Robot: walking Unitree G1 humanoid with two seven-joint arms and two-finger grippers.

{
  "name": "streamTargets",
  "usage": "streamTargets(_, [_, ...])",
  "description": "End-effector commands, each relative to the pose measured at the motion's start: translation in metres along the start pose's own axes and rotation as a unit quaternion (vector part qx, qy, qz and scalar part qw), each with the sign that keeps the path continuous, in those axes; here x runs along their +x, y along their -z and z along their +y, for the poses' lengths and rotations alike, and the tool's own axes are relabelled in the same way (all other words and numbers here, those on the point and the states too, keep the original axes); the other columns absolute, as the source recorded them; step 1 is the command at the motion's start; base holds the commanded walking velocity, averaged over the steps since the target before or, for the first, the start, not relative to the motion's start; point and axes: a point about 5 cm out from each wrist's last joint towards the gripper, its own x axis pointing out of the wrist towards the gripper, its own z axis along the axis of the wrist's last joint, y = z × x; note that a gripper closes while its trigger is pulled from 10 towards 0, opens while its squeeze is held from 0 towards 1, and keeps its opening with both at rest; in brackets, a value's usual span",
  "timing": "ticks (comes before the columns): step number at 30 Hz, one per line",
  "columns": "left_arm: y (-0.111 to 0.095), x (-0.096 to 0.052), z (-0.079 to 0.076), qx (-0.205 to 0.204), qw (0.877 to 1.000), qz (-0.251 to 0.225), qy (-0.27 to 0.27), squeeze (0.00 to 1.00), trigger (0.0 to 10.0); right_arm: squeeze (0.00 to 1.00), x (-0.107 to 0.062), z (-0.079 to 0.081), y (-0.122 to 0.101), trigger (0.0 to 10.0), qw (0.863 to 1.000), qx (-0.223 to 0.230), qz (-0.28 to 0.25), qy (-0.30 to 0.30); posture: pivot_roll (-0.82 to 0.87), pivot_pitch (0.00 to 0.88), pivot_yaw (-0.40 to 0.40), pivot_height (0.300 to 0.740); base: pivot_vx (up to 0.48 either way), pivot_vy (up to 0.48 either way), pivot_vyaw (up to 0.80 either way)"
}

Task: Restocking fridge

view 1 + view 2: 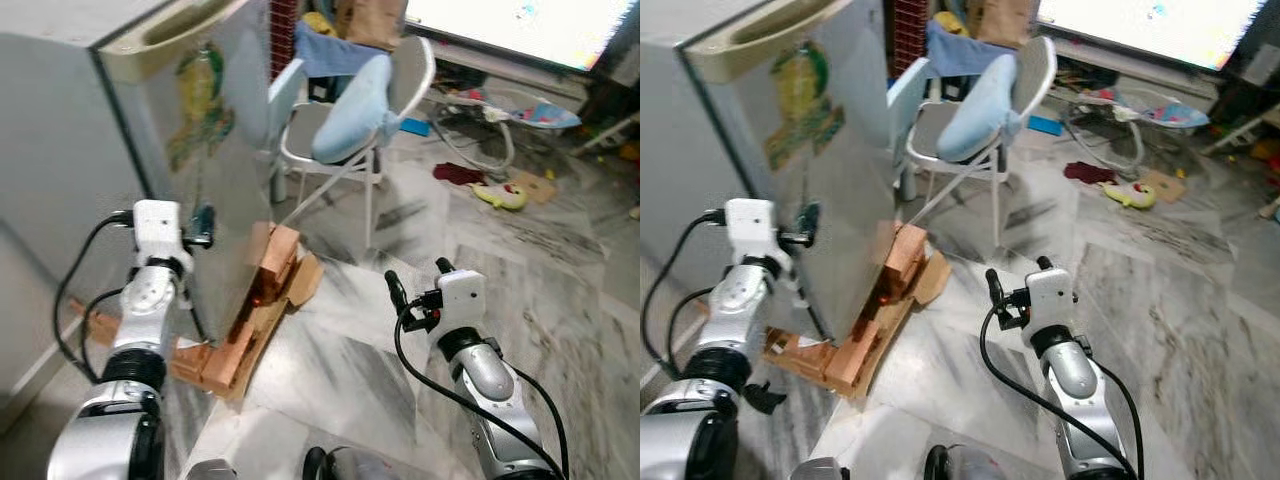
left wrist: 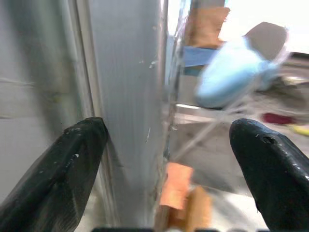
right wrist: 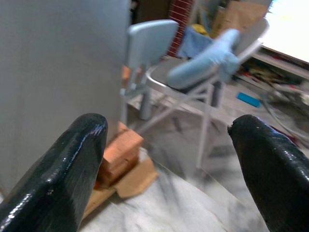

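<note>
Fridge [image 1: 60, 130] — tall grey cabinet at the robot's left, raised on bricks [image 1: 275, 255] and flattened cardboard [image 1: 300, 282]; its door [image 1: 225, 150], bearing a faded sticker, appears closed, free edge running vertically and facing the open floor. Folding chair [image 1: 340, 140] with a pale blue cushion stands just beyond it. Left gripper [image 1: 200, 228] — the nearer arm, level with the lower door, fingers spread wide; the wrist view shows the door's edge upright between them, one finger toward the cabinet side, the other out in the room. Contact cannot be told. Right gripper [image 1: 420, 283] — fingers also wide, holding nothing, high over the marble floor [image 1: 540, 260], well apart from the fridge, which lies to its left.
</note>
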Motion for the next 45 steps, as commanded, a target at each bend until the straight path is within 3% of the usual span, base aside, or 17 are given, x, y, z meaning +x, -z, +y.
streamTargets(1, [-0.027, 0.013, -0.059, 0.021, 0.988, -0.053, 0.141, 0.00, 10.0, 0.00, -0.001, 0.000, -0.004, 10.0, 1.000, 0.004, -0.004, 0.011, -0.02, 0.022, -0.126, 0.740, 0.000, 0.000, 0.00])
streamTargets(2, [-0.030, 0.014, -0.069, 0.019, 0.985, -0.059, 0.161, 0.00, 10.0, 0.00, -0.001, 0.000, -0.003, 10.0, 1.000, 0.005, -0.004, 0.015, -0.02, 0.022, -0.126, 0.740, 0.000, 0.000, 0.00])
streamTargets(3, [-0.030, 0.014, -0.069, 0.019, 0.985, -0.059, 0.161, 0.00, 10.0, 0.00, -0.001, 0.000, -0.003, 10.0, 1.000, 0.005, -0.004, 0.015, -0.02, 0.022, -0.126, 0.740, 0.000, 0.000, 0.00])
streamTargets(4, [-0.037, 0.013, -0.091, 0.026, 0.977, -0.076, 0.198, 0.00, 10.0, 0.00, -0.002, 0.001, -0.003, 10.0, 1.000, 0.007, -0.006, 0.023, -0.02, 0.018, -0.123, 0.740, 0.000, 0.000, 0.00])
streamTargets(6, [-0.036, 0.014, -0.096, 0.019, 0.976, -0.075, 0.202, 0.00, 10.0, 0.00, -0.002, 0.002, -0.004, 10.0, 1.000, 0.006, -0.011, 0.028, -0.03, 0.014, -0.116, 0.740, 0.000, 0.000, 0.00])
streamTargets(10, [-0.029, 0.014, -0.079, 0.017, 0.981, -0.059, 0.185, 0.00, 10.0, 0.00, -0.003, 0.003, -0.009, 10.0, 0.999, 0.004, -0.023, 0.035, -0.04, 0.009, -0.101, 0.740, 0.000, 0.000, 0.00])
streamTargets(15, [-0.015, 0.005, -0.028, 0.030, 0.994, -0.027, 0.102, 0.00, 10.0, 0.00, -0.001, 0.001, -0.010, 10.0, 0.998, 0.015, -0.032, 0.045, -0.02, 0.008, -0.097, 0.740, 0.000, 0.000, 0.00])
streamTargets(21, [-0.004, -0.017, -0.003, 0.021, 0.997, -0.024, 0.074, 0.00, 10.0, 0.00, 0.006, 0.006, -0.009, 10.0, 0.999, 0.020, -0.025, 0.042, 0.01, 0.016, -0.099, 0.740, 0.047, 0.000, -0.36])
streamTargets(30, [0.008, -0.033, -0.007, 0.021, 0.997, -0.012, 0.076, 0.00, 10.0, 0.00, 0.008, 0.008, -0.009, 10.0, 0.999, 0.010, -0.028, 0.036, 0.02, 0.020, -0.102, 0.740, 0.455, 0.000, -0.68])
streamTargets(40, [-0.004, -0.028, -0.009, 0.029, 0.996, -0.018, 0.081, 0.00, 10.0, 0.00, 0.012, 0.002, -0.012, 10.0, 0.998, 0.005, -0.034, 0.050, 0.03, 0.031, -0.099, 0.740, 0.472, 0.000, -0.05])
streamTargets(45, [-0.008, -0.021, -0.023, 0.024, 0.994, -0.024, 0.104, 0.00, 10.0, 0.00, 0.015, 0.005, -0.012, 10.0, 0.998, 0.007, -0.039, 0.048, 0.03, 0.026, -0.103, 0.740, 0.480, 0.000, 0.00])
